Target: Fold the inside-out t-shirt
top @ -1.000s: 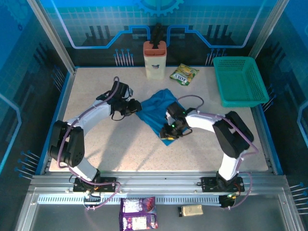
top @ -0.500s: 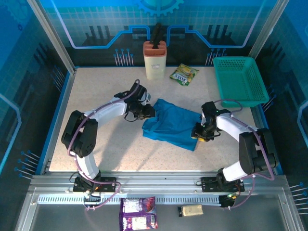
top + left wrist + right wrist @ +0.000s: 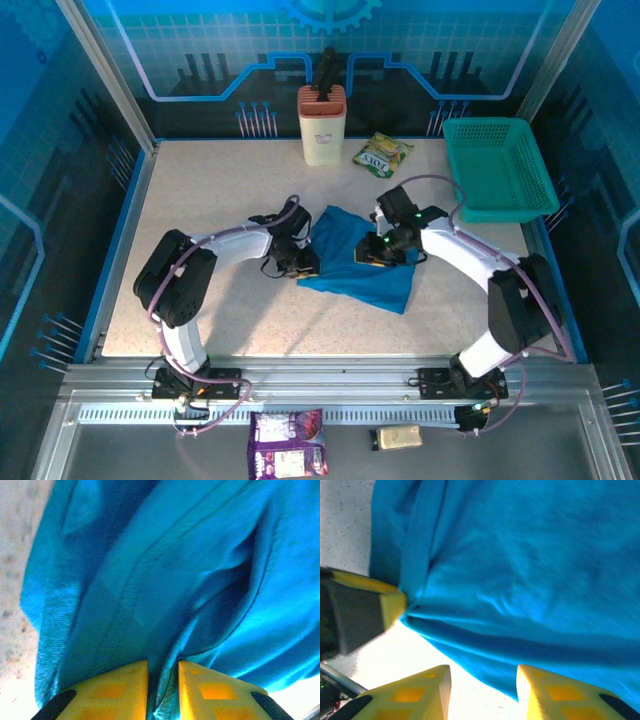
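On the desk, its middle, the inside-out t-shirt lies bunched, left gripper clamped nearly closed on its left edge, right gripper partly open, holding nothing, and a one-sided pull looks likely to drag and crumple it.

Speckled beige tabletop, matte, bordered left and right by a blue edging strip. Enclosed on three sides by translucent blue panels: back panel printed with a pale grid, a gear outline and circuit-style lines above a dark band; side panels with similar line art. Bare aluminium corner posts at the back. Aluminium rail along the near edge, slotted strip just below it. Bright, even light, blue-tinged; soft shadows on the tabletop.
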{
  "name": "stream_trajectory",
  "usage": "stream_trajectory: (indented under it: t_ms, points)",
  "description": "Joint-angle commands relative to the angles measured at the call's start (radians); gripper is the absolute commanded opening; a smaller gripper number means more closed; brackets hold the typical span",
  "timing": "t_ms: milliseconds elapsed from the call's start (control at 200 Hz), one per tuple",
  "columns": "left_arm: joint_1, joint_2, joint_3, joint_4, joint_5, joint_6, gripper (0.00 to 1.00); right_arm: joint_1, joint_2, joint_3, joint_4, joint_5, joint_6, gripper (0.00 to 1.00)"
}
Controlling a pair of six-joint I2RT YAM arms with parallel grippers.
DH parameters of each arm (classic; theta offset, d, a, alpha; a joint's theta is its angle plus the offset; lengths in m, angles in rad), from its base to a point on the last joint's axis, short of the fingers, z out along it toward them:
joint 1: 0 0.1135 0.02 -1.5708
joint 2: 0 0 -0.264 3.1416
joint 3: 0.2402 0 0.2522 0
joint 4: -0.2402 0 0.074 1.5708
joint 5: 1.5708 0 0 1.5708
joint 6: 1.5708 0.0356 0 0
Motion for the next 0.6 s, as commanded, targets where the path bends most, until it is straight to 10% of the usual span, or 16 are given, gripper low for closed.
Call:
stream_trajectory:
  t_ms: [0,595]
  points:
    - [-0.014,-0.078,-0.098,0.044,0.047,-0.078,0.24,0.029,0.077,0.050,0.096,-0.096,0.049,0.39]
    - [-0.015,-0.296,-0.215,0.022,-0.099,-0.140,0.27,0.102,0.405,0.301,0.134,-0.158,0.051,0.42]
